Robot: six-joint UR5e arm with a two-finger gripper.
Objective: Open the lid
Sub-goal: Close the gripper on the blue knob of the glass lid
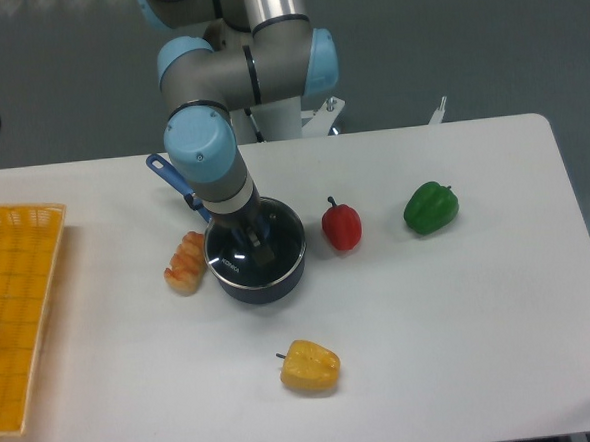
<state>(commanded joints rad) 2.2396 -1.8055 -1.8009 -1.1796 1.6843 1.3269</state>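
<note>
The dark blue saucepan stands left of the table's middle, its long handle pointing to the back left. The round glass lid with a thin metal rim lies flat on the pan. My gripper is straight down over the lid's centre, its dark fingers at the lid's surface. It hides the blue knob. I cannot tell how far apart the jaws stand or whether they grip the knob.
A croissant-like pastry touches the pan's left side. A red pepper stands just right of the pan, a green pepper farther right, and a yellow pepper in front. A yellow basket is at the left edge.
</note>
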